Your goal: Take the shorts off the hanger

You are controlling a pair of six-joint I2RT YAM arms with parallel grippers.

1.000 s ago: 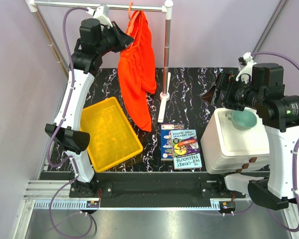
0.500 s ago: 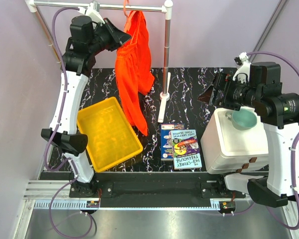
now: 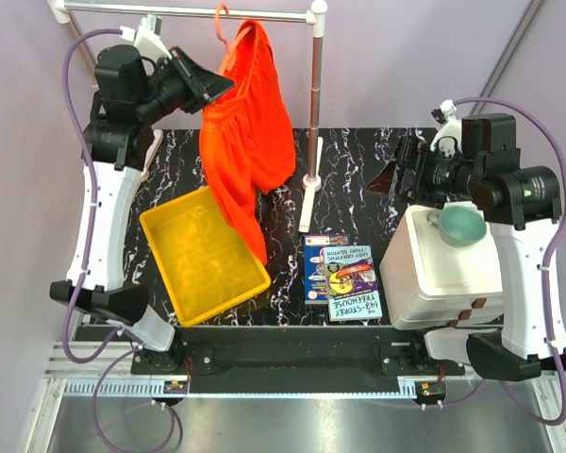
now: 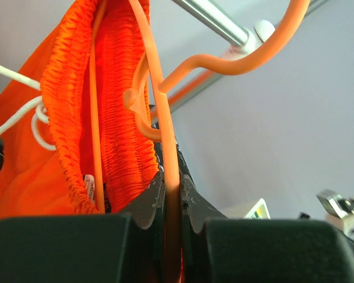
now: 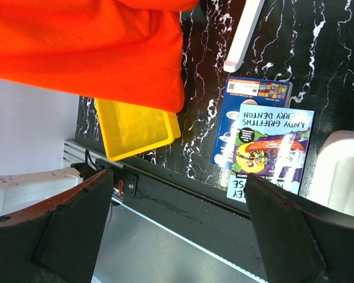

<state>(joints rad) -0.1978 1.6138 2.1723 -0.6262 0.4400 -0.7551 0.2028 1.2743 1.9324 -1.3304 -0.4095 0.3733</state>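
Left arm has swung toward 9 o'clock since the earlier frame, carrying hanger and shorts with it; right arm barely shifted

Top view: left gripper [image 3: 210,87] sits at the shorts [image 3: 250,123], at 11 o'clock. Hanger [image 3: 222,21] hook is by the rail [image 3: 170,10]; cannot tell if it hangs on it. Hem dangles over the yellow tray [image 3: 193,269] at 8 o'clock. Right gripper [image 3: 385,179] hovers at 3 o'clock, well apart from the fabric.

Left wrist: fingers pinched together on the thin hanger wire, waistband draped just beside at 10 o'clock.

Right wrist: jaws spread wide, nothing between; shorts at 11 o'clock.

Step, as judged: hanger secured, garment not yet off. Next: right gripper reaches the cloth, pulls it clear while left holds firm.

Count: one shorts, one hanger, one tray, two books [image 3: 342,274], one rail
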